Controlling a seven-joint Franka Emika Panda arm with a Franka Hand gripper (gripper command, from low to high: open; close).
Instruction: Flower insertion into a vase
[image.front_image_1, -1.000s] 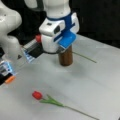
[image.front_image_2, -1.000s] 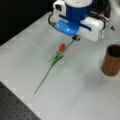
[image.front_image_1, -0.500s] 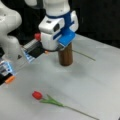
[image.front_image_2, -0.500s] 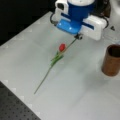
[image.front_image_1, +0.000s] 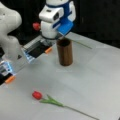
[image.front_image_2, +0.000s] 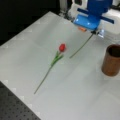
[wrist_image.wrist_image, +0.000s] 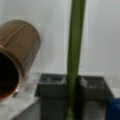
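Note:
My gripper (image.front_image_1: 53, 38) hangs just behind and to the left of the vase (image.front_image_1: 65, 52), a dark-brown wooden cylinder standing upright with its mouth open. The gripper is shut on a flower stem (wrist_image.wrist_image: 74, 50), which runs up between the grey pads (wrist_image.wrist_image: 50, 92) in the wrist view. The held flower's red bud (image.front_image_1: 36, 25) sticks out to the left, and its thin stem (image.front_image_2: 81, 46) slants down towards the table. In both front views a second tulip (image.front_image_1: 37, 95) (image.front_image_2: 62, 47) lies flat on the white table, away from the gripper (image.front_image_2: 93, 31). The vase (image.front_image_2: 111, 60) (wrist_image.wrist_image: 17, 57) holds nothing that I can see.
A white robot body (image.front_image_1: 8, 27) fills a front view's left, with orange-tipped parts (image.front_image_1: 48, 50) beside it. A dark perforated board (image.front_image_2: 15, 110) borders the white table (image.front_image_2: 75, 95) at a front view's bottom left.

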